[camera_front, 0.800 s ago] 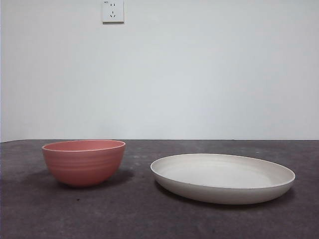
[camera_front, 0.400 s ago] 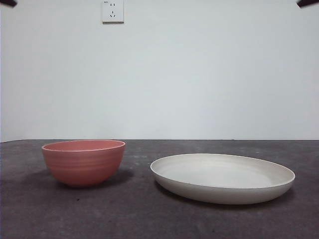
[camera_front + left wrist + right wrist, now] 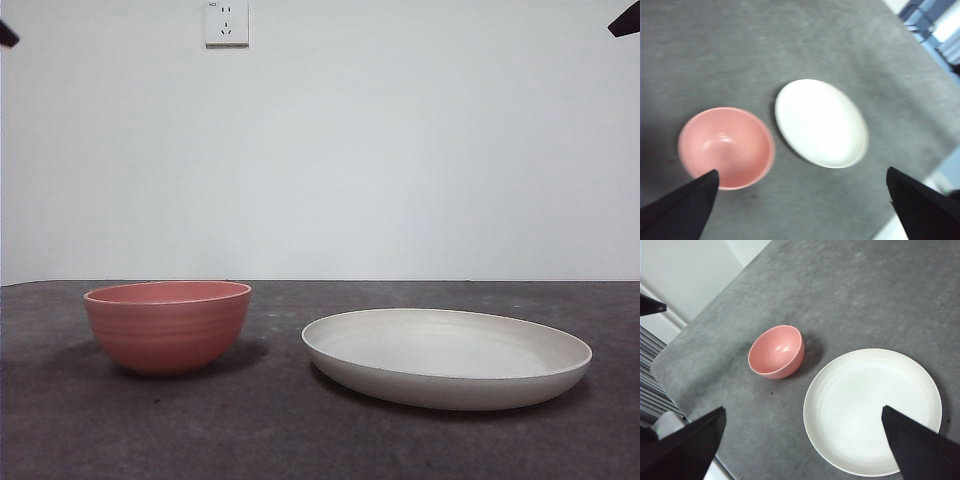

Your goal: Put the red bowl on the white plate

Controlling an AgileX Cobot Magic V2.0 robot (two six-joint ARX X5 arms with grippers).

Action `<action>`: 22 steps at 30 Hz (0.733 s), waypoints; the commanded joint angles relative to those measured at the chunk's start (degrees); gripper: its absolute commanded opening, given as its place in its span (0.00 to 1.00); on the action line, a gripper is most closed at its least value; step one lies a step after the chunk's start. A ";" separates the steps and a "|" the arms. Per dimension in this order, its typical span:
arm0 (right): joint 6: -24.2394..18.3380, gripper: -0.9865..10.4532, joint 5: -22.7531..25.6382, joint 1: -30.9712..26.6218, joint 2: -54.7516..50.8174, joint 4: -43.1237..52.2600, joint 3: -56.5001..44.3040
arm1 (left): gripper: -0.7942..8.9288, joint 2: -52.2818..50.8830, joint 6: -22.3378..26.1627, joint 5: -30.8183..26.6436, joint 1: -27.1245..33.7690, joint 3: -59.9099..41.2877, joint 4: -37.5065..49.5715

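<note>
The red bowl (image 3: 168,325) stands upright and empty on the dark table, to the left of the white plate (image 3: 446,357), with a gap between them. Both grippers hang high above the table, holding nothing. My left gripper (image 3: 801,171) is open, and from above it I see the red bowl (image 3: 726,147) beside the white plate (image 3: 821,122). My right gripper (image 3: 803,409) is also open, its jaws wide apart over the red bowl (image 3: 776,351) and the white plate (image 3: 872,410). The plate is empty.
The grey felt table (image 3: 300,440) ends at a white wall with a socket (image 3: 227,22). Black arm tips show at the top left corner (image 3: 6,36) and the top right corner (image 3: 626,20). The table's edge (image 3: 675,405) runs near the bowl's side.
Black arm tips have come into the front view's two top corners and now sit a little lower. Bowl and plate have not moved.
</note>
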 commanded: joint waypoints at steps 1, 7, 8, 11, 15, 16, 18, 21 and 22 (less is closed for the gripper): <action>-0.61 0.52 -0.09 0.24 0.22 0.52 0.83 | 0.72 2.45 0.66 -3.96 -0.17 1.05 0.59; -0.46 0.52 -0.15 0.24 0.22 0.52 0.83 | 0.72 8.94 0.70 -9.27 -0.17 1.05 1.07; -0.46 0.52 -0.15 0.24 0.22 0.52 0.83 | 0.72 10.40 0.70 -9.60 -0.17 1.05 1.38; -0.46 0.52 -0.15 0.24 0.22 0.52 0.83 | 0.72 15.02 0.66 -10.12 -0.17 1.05 2.64; -0.48 0.52 -0.15 0.24 0.22 0.52 0.83 | 0.72 21.40 0.66 -10.29 -0.17 1.05 5.20; -0.48 0.52 -0.15 0.24 0.22 0.52 0.83 | 0.72 23.50 0.63 -10.32 -0.17 1.05 6.16; -0.48 0.52 -0.15 0.24 0.22 0.52 0.83 | 0.72 26.67 0.63 -10.32 -0.17 1.05 7.67; -0.48 0.52 -0.15 0.24 0.22 0.52 0.83 | 0.72 31.80 0.39 -10.34 -0.17 1.05 10.51; -0.48 0.52 -0.15 0.24 0.22 0.50 0.83 | 0.72 33.83 0.33 -10.34 -0.17 1.05 11.65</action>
